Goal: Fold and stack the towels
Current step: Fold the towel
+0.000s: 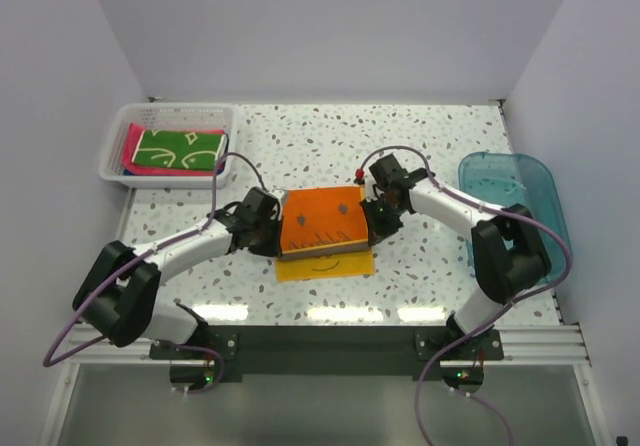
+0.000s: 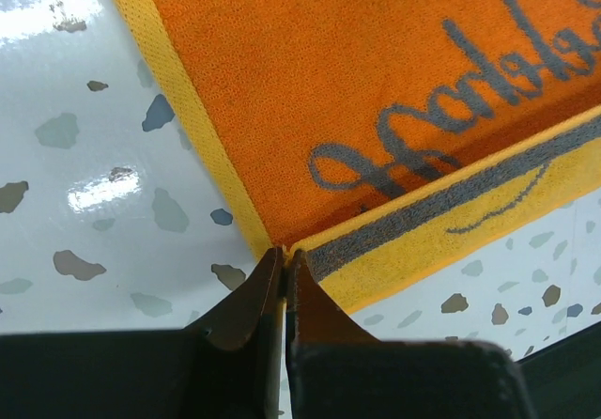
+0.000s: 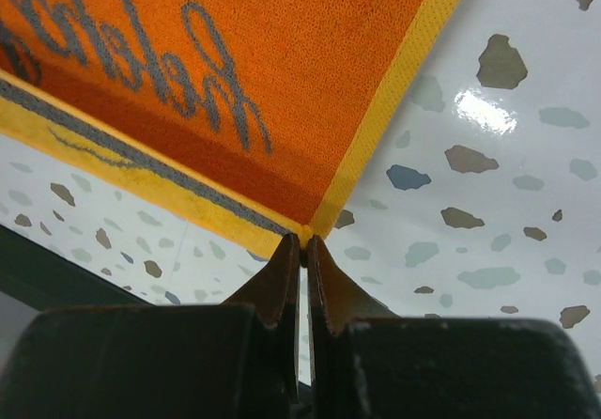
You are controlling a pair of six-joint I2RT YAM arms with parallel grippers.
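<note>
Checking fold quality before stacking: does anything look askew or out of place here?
The orange terry towel with grey lettering is mid-fold and uneven: its yellow lower layer sticks out past the upper layer's near edge, slightly skewed. Nothing else stands out.

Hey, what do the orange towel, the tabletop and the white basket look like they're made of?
Orange towel: soft terry-like cloth, matte, looped nap visible, flat-woven yellow hem. Tabletop: hard, glossy speckled terrazzo-look surface, reflecting lights; stone or laminate, unclear. White basket: probably moulded plastic, slotted walls.
</note>
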